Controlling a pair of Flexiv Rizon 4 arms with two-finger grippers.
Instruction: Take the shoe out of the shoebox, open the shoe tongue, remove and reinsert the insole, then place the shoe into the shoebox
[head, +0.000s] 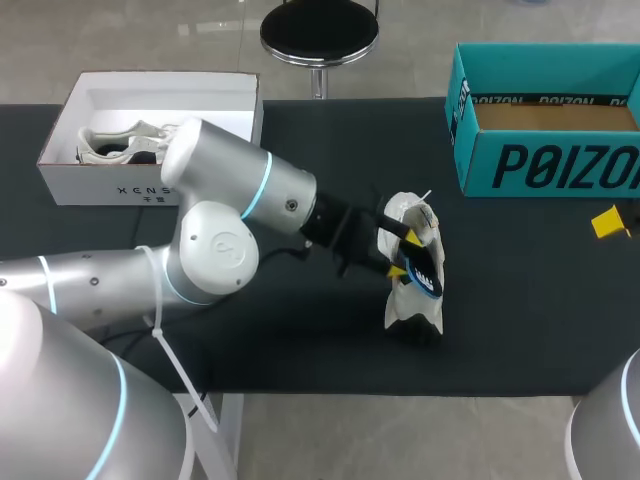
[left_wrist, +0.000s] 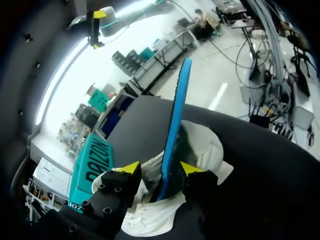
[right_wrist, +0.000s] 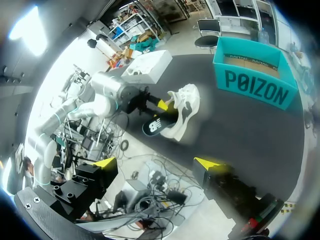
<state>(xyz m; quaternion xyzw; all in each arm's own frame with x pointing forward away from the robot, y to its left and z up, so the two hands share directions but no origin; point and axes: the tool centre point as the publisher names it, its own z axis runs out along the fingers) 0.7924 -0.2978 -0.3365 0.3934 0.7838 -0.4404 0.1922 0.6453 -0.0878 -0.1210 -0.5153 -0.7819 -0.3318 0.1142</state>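
Left wrist view, left tool (left_wrist: 160, 167) astride upright insole (left_wrist: 177, 110) in white shoe (left_wrist: 205, 145) on worktop (left_wrist: 260, 160), grasp unclear, right tool (right_wrist: 157, 167) released.

The teal shoebox (head: 540, 165) runs past the head view's right edge

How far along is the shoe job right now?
Done: the shoe is out, on the table. In hand: the left gripper holds the insole partly out of the shoe; removing or reinserting, cannot tell. Remaining: seating the insole, then boxing the shoe.
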